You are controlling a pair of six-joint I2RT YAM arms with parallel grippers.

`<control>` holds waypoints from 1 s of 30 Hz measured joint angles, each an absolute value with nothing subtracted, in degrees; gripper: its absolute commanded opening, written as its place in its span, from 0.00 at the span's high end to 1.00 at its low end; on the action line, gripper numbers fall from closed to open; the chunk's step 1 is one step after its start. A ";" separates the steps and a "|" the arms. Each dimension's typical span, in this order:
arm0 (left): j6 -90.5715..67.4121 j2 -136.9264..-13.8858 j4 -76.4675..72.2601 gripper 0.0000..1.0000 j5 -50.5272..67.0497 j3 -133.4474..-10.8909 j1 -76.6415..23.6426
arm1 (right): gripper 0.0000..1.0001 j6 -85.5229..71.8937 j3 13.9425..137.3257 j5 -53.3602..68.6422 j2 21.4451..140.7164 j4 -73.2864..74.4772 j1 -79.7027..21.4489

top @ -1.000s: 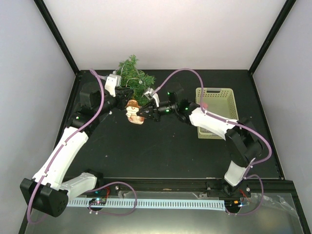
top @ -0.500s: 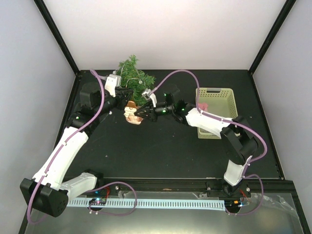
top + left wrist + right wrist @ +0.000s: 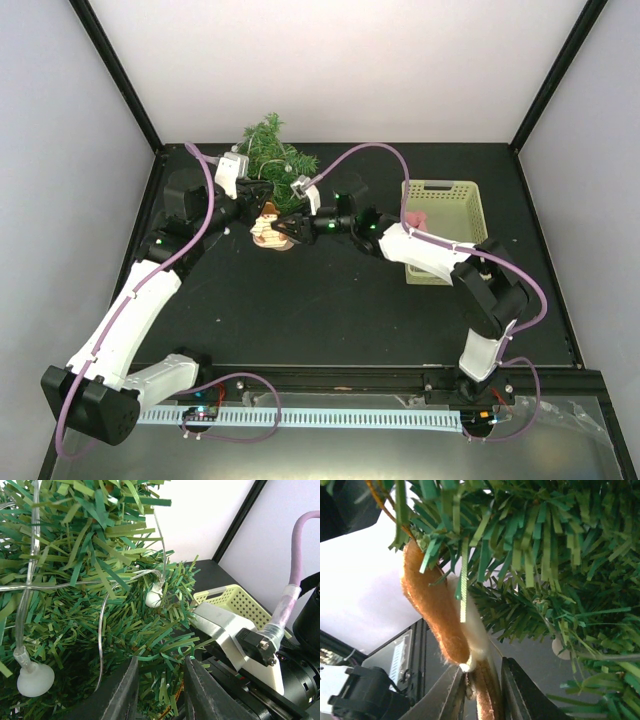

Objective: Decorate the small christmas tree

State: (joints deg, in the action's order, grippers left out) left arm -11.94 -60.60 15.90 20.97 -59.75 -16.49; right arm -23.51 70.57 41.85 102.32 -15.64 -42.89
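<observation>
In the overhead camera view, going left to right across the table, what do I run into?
Left arm → small christmas tree → pale green basket. The snowman ornament overlaps the tree, so it's left out.

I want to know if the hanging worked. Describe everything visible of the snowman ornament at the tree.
The snowman ornament is a small flat figure, felt by its look: white body, orange-brown trim, fuzzy edges. It sits against the lower front of the small christmas tree, its upper end tucked among the needles. Its lower end lies between the right gripper fingers; whether they pinch it is unclear.
</observation>
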 measured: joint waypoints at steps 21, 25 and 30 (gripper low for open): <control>-11.97 -60.16 15.90 0.69 20.95 -59.57 -16.47 | 0.40 -12.95 68.03 35.48 92.95 -3.14 -43.05; -11.97 -59.70 16.16 0.64 20.95 -59.53 -16.45 | 0.33 -11.31 66.11 34.87 89.97 -1.48 -42.72; -11.99 -58.24 16.53 0.60 20.97 -59.44 -16.45 | 0.32 -10.09 63.61 33.39 86.26 0.16 -41.60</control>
